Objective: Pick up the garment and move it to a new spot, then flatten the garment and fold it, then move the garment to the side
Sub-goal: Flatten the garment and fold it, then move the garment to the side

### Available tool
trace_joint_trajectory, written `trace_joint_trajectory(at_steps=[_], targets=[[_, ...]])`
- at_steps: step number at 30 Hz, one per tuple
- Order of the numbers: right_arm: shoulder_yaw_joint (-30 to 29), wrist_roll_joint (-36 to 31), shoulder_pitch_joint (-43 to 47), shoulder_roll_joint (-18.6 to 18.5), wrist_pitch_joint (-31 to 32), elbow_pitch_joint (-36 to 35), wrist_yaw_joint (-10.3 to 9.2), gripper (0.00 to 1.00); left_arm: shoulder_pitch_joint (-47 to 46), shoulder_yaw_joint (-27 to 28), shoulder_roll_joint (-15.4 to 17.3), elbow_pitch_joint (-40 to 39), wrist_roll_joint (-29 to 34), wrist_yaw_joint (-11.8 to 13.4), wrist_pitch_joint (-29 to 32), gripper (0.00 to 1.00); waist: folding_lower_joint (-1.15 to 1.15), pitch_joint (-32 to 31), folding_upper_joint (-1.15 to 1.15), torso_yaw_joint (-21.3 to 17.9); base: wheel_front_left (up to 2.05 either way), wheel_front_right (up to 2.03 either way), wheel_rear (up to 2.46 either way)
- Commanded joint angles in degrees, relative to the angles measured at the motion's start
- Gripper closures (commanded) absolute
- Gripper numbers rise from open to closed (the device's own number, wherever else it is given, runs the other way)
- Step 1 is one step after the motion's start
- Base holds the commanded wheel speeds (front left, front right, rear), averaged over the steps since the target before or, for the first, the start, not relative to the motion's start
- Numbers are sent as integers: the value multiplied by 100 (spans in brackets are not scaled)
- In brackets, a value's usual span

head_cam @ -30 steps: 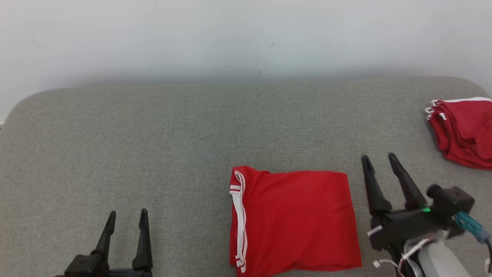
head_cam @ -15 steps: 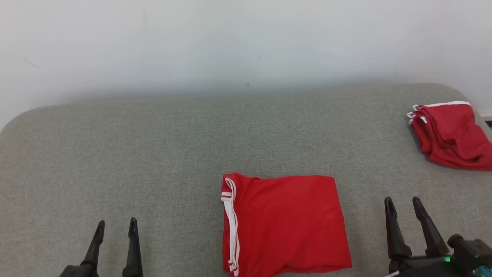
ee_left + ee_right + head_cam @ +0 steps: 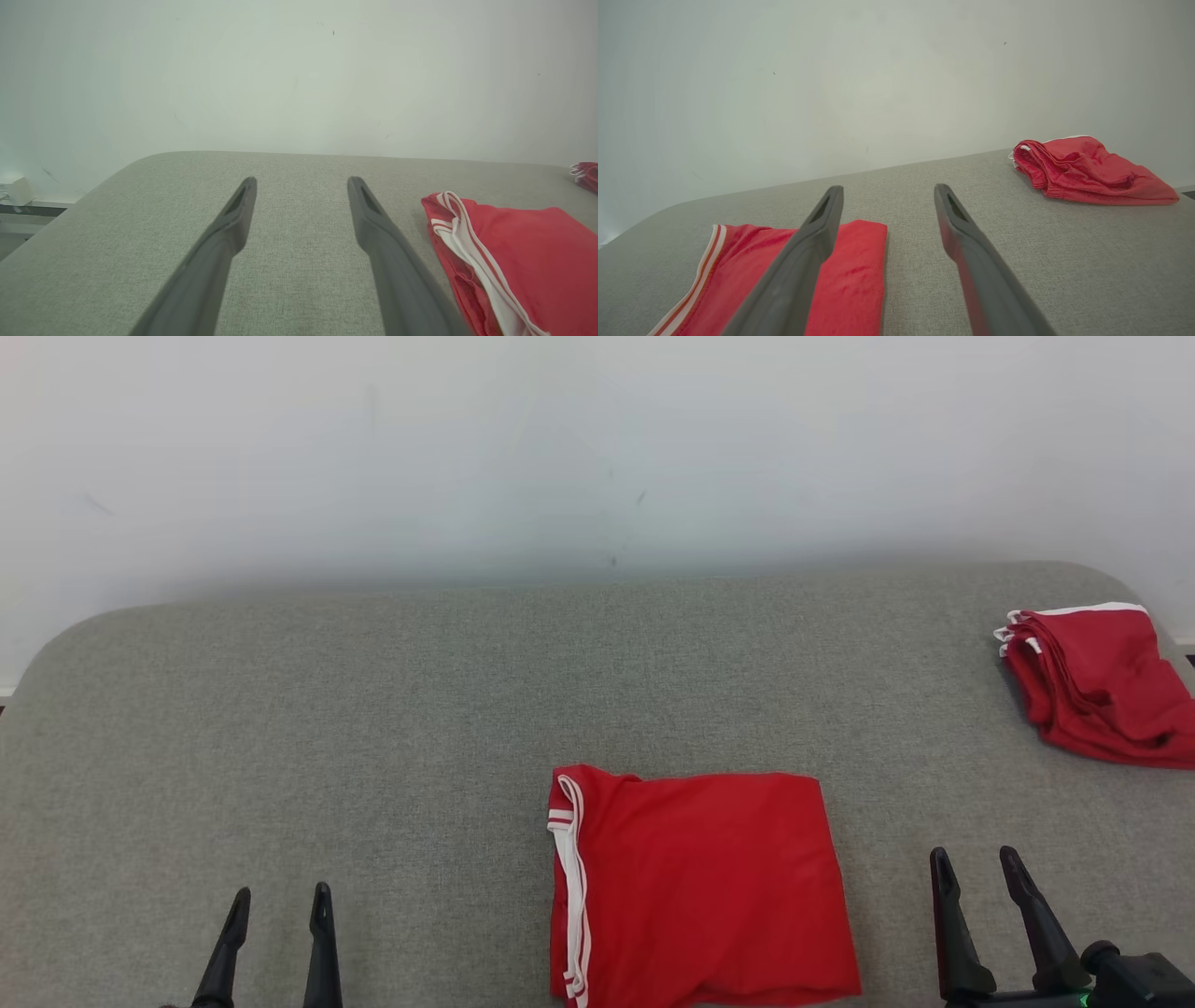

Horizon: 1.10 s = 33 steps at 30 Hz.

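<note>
Likely soft and limp, the folded garment [image 3: 700, 887] at lower centre wants pinching along its frame-right edge; my left gripper [image 3: 282, 890] and right gripper [image 3: 973, 851] gape empty.

Far right on the grey fabric-topped table [image 3: 373, 728], a rumpled pile of red cloth [image 3: 1092, 681] with white trim sits near the rounded corner. A pale, lightly scuffed wall [image 3: 560, 448] runs behind.
</note>
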Motion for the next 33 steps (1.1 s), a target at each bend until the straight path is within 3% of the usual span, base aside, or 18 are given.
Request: trace_joint_trajectory(at_steps=[1, 22, 33], targets=[[-20, -43, 38, 29, -24, -23, -17, 0, 99, -12, 14, -53, -7, -43, -16, 0, 0, -13, 0, 21, 0, 0, 0], [30, -83, 53, 51, -24, 86, -17, 0, 224, -29, 18, -175, -6, -27, -16, 0, 0, -10, 0, 90, 0, 0, 0], [113, -150, -548, -143, 324, 465, -17, 0, 181, -91, 3, -163, -14, -18, -16, 0, 0, 97, 0, 240, 0, 0, 0]])
